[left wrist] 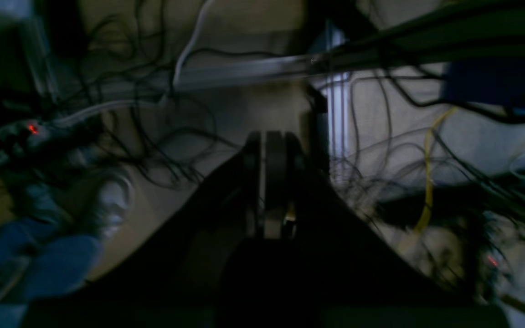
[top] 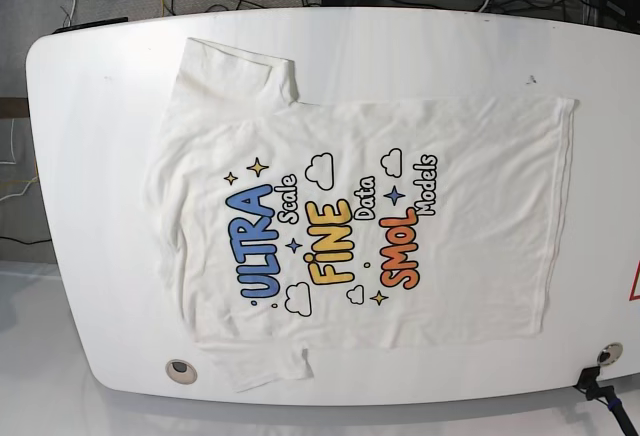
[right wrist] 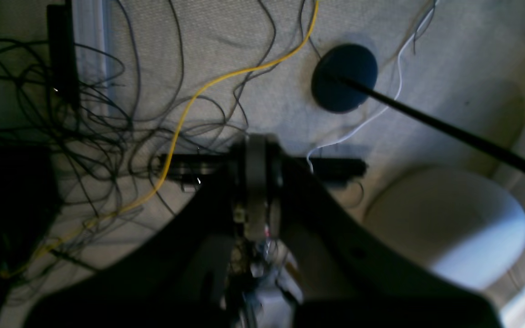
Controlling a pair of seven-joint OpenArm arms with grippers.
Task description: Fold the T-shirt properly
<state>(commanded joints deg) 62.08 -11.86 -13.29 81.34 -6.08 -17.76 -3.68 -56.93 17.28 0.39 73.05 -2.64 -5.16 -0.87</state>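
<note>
Landmark: white table [top: 90, 256]
T-shirt [top: 480, 226]: spread print-up on the table
Right gripper [right wrist: 257, 182]: off the table; fingers look pressed together
Left gripper [left wrist: 271, 182]: off the table; cannot tell if released or clenched

The T-shirt [top: 480, 246] on the worktop [top: 110, 306] reads "ULTRA" in blue, "Scale" beside it in black outline, "FiNE" in yellow with "Data" beside it, and "SMOL" in orange with "Models" beside it; printed clouds and stars surround the words.
</note>
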